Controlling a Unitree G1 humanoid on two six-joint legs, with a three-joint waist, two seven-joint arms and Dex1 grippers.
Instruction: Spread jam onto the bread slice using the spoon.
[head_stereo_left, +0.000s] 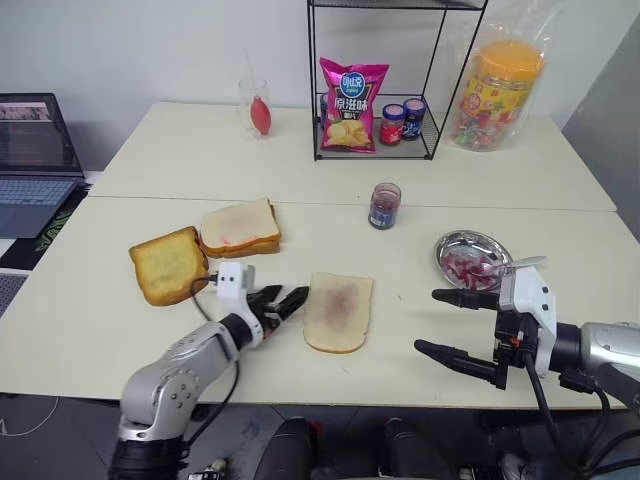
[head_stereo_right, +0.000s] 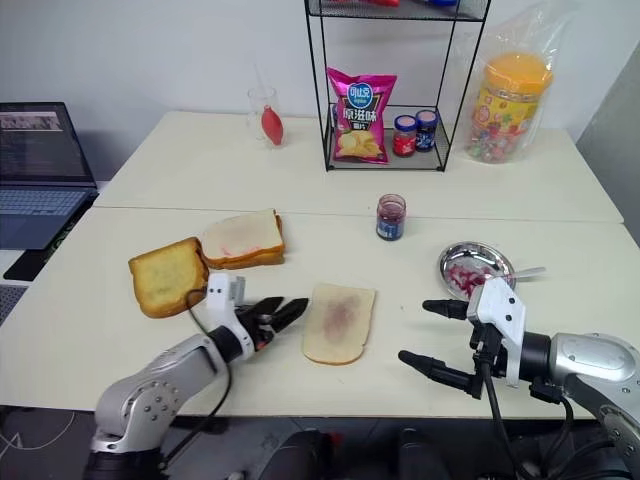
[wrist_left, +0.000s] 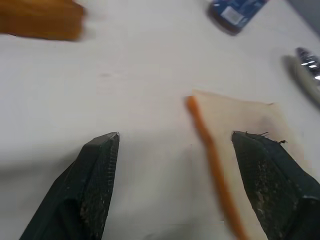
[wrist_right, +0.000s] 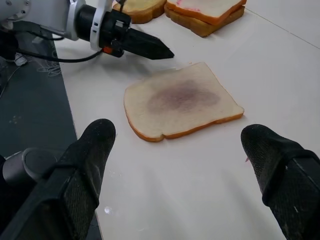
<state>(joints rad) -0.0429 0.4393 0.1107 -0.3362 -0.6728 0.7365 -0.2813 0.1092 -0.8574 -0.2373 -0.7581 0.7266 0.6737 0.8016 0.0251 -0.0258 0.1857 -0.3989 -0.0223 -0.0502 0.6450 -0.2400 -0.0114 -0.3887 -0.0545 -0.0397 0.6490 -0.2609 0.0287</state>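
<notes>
The bread slice (head_stereo_left: 338, 311) lies flat near the table's front edge, pale with a purplish-red smear at its middle. My left gripper (head_stereo_left: 293, 300) is open just left of the slice, close to its left crust, with nothing between its fingers (wrist_left: 97, 165). My right gripper (head_stereo_left: 427, 321) hovers open to the right of the slice, pointing toward it and holding nothing. The jam jar (head_stereo_left: 384, 205), uncapped with a dark blue label, stands behind the slice. The spoon (head_stereo_left: 505, 266) rests in a round metal dish (head_stereo_left: 455, 243) at the right, its handle sticking out over the rim.
A golden toasted slice (head_stereo_left: 168, 264) and a two-slice sandwich (head_stereo_left: 240, 228) lie behind my left gripper. A wire rack (head_stereo_left: 432, 60) at the back holds a chip bag (head_stereo_left: 352, 105) and two capped jars. A laptop (head_stereo_left: 35, 150) sits far left, a candy tub (head_stereo_left: 498, 90) back right.
</notes>
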